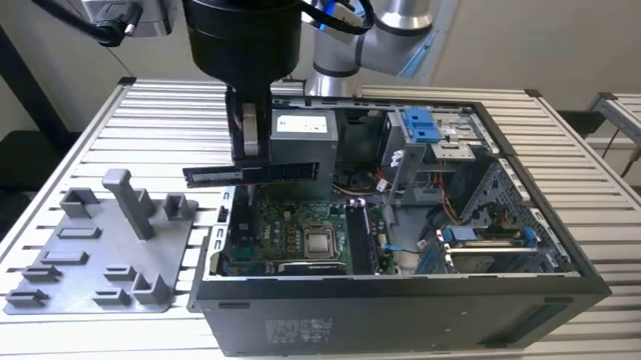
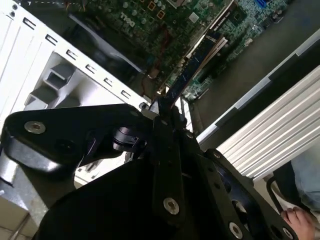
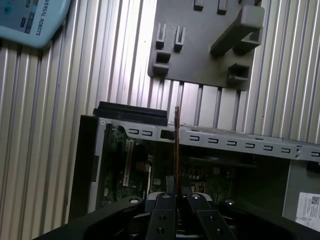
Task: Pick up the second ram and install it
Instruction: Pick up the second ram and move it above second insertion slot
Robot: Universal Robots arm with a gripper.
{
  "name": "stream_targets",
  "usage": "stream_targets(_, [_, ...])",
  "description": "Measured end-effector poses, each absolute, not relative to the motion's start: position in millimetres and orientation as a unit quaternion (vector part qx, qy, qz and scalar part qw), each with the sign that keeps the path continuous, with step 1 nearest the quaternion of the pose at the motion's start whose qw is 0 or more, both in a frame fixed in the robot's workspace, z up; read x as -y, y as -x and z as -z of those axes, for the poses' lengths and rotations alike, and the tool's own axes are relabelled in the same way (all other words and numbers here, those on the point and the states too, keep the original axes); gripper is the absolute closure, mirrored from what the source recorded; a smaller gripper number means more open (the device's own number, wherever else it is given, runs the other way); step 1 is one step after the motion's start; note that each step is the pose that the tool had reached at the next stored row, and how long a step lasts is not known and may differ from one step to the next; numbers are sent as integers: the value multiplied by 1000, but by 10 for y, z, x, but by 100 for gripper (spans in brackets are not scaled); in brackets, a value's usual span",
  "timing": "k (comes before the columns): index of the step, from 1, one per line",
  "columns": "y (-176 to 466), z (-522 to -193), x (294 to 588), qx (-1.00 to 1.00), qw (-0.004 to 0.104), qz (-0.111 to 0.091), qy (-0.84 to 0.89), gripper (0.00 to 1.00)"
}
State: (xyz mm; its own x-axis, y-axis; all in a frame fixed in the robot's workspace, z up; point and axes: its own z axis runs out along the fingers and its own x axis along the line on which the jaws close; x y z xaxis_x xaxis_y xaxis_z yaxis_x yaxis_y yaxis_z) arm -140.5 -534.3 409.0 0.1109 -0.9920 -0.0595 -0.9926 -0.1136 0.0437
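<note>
Exterior view: I read the gripper (image 1: pixel 251 157) as closed on the second ram (image 1: pixel 251 173), pinching it near mid-length from above. The stick hangs level, clear of everything, with its long axis running from the exterior view's left to its right. It sits above the motherboard (image 1: pixel 300 225) at the open computer case (image 1: pixel 401 289). One end overhangs the case wall toward the grey tray (image 1: pixel 60 277). The power supply (image 1: pixel 300 124) stands just behind it and, in my judgement, is the closest obstruction.

Second wrist view: the stick (image 2: pixel 187 75) shows edge-on, projecting from the gripper (image 2: pixel 165 107) toward the board (image 2: pixel 165 20), well apart from it. A person's hand (image 2: pixel 300 220) lies beyond the case.

First wrist view: the stick (image 3: pixel 177 145) appears as a thin line crossing the case wall (image 3: pixel 225 140), with the tray (image 3: pixel 210 45) beyond.
</note>
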Motion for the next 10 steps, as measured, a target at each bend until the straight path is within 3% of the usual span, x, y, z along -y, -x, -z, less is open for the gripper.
stream_targets(10, [1061, -4082, 5348, -660, 3, -37, 750, 86])
